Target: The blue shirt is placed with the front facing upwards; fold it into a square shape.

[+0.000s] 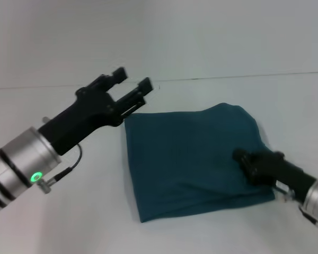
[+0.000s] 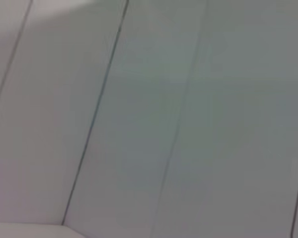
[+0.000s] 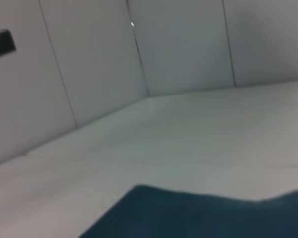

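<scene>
A dark teal-blue cotton shirt (image 1: 193,159), folded into a rough square with no lettering showing, is lying flat on the plain white surface (image 1: 69,222) at the centre of the head view. The robot's black left hand (image 1: 133,83) is hovering at about ten o'clock from the shirt, just beyond its far left corner, with its two fingers (image 1: 118,74) standing apart and gripping nothing. The black right hand (image 1: 243,157) is resting at about four o'clock on the shirt's right side, and I cannot tell whether its fingers are apart or together.
</scene>
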